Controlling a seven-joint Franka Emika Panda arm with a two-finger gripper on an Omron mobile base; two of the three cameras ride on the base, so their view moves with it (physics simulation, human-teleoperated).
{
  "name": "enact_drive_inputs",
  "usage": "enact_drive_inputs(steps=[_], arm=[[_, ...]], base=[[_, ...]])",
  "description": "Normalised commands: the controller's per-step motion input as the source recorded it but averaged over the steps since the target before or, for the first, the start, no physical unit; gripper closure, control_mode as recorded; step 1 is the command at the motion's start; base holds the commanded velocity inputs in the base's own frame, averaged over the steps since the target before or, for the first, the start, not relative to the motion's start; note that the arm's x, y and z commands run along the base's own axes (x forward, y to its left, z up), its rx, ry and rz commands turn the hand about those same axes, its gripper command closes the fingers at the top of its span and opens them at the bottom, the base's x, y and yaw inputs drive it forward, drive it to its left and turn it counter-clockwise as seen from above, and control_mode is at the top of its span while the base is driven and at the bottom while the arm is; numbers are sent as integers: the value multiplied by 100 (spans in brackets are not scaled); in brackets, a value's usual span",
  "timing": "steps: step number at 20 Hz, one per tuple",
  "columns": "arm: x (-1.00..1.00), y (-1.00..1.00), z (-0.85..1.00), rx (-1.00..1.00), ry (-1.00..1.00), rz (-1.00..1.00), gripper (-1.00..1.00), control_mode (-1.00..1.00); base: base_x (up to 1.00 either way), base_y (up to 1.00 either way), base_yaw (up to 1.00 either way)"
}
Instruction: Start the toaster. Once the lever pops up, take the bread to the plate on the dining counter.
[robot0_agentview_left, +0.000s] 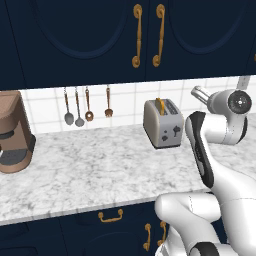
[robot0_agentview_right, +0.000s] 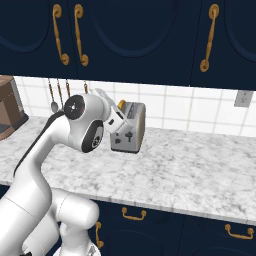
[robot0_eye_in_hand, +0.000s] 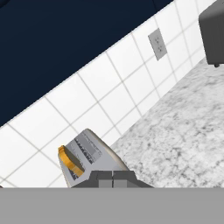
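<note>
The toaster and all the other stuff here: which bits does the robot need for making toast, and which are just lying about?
Needed for the job:
toaster
bread poking out of a slot
lever on the toaster's front
gripper, jaws shut

Just lying about:
coffee machine
hanging utensils
wall socket

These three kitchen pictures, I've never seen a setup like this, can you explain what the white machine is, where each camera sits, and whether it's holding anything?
The white machine is a robot arm on a driving base. Two cameras ride behind it, left and right, looking over a marble counter. On the counter stand a grey toaster with bread poking from a slot, and a brown coffee machine. The third camera sits on the hand: its gripper, fingertips shut together, holds nothing and points toward the toaster's top.
</note>
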Motion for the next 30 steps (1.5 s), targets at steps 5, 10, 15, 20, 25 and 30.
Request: enact_drive_inputs(steps=[5, 10, 15, 20, 25, 30], arm=[[0, 0, 0, 0, 0, 0, 100, -100], [0, 0, 0, 0, 0, 0, 100, -100], [0, 0, 0, 0, 0, 0, 100, -100], [0, 0, 0, 0, 0, 0, 100, -100], [0, 0, 0, 0, 0, 0, 100, -100], [0, 0, 0, 0, 0, 0, 100, -100]], base=[[0, 0, 0], [0, 0, 0], [0, 0, 0], [0, 0, 0], [0, 0, 0], [0, 0, 0]])
